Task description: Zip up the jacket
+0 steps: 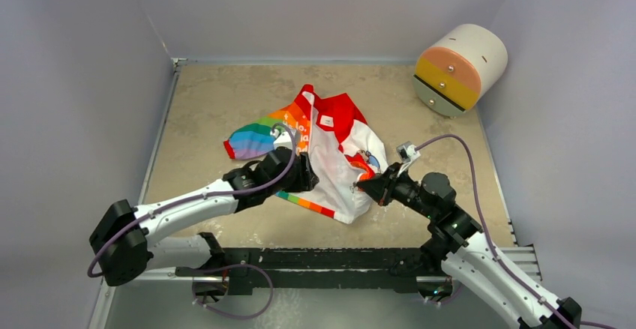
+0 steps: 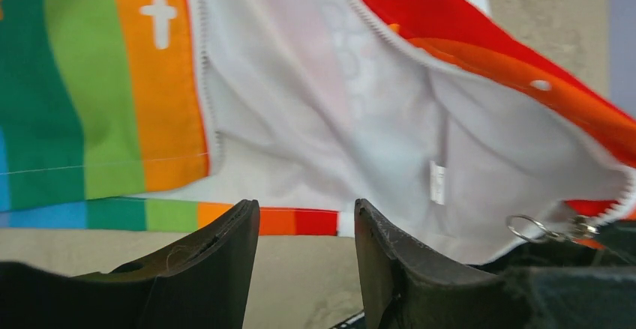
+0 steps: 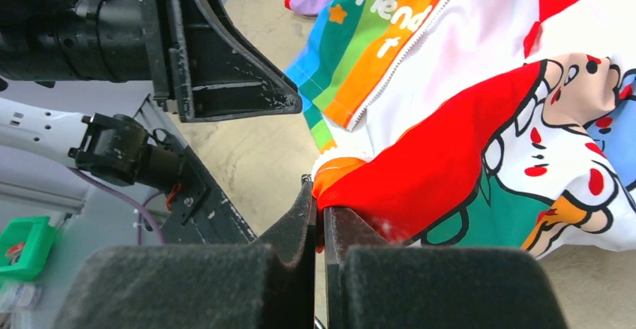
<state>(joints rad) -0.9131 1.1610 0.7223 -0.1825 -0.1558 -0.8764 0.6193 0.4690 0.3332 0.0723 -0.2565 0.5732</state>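
The jacket [image 1: 330, 149] lies unzipped in the middle of the table, white lining up, red hood at the back, rainbow sleeve at the left. My right gripper [image 1: 363, 187] is shut on the jacket's lower right front edge, pinching red and orange fabric [image 3: 390, 186] between the jaws [image 3: 321, 209]. The zipper slider with a metal ring [image 2: 534, 228] shows at that corner in the left wrist view. My left gripper [image 1: 307, 174] is open and empty, its fingers [image 2: 225, 246] just short of the rainbow-striped hem [image 2: 225, 214].
A round drum with orange, yellow and cream layers [image 1: 459, 68] stands at the back right corner. Grey walls enclose the table. A black rail [image 1: 330, 258] runs along the near edge.
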